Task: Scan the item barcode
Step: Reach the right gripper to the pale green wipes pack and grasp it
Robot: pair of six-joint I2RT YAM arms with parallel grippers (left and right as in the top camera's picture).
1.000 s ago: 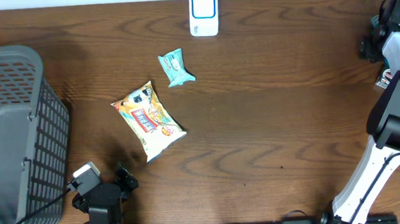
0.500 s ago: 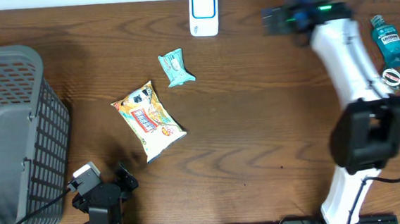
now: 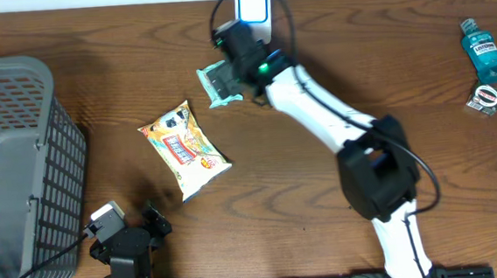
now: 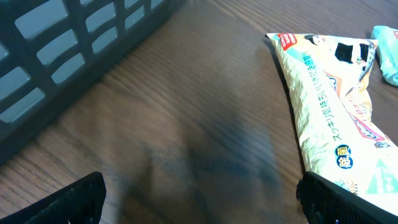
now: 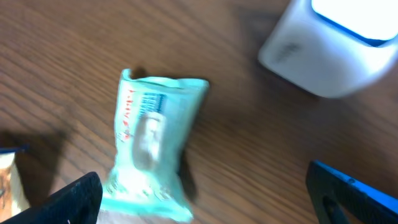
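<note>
The reach is judged in hand: the right gripper point(image 3: 229, 73) is held above the teal sachet point(image 5: 152, 143), jaws wide and empty, as are the left gripper's point(image 3: 133, 220); descent and closure are called for.

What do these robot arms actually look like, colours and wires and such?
The right arm has white tube-like links, bulky black joints, a small green light and a thin black cable looping at its wrist. The left arm is black with a pale box and a dark cable. Pincer fingertips are black.
</note>
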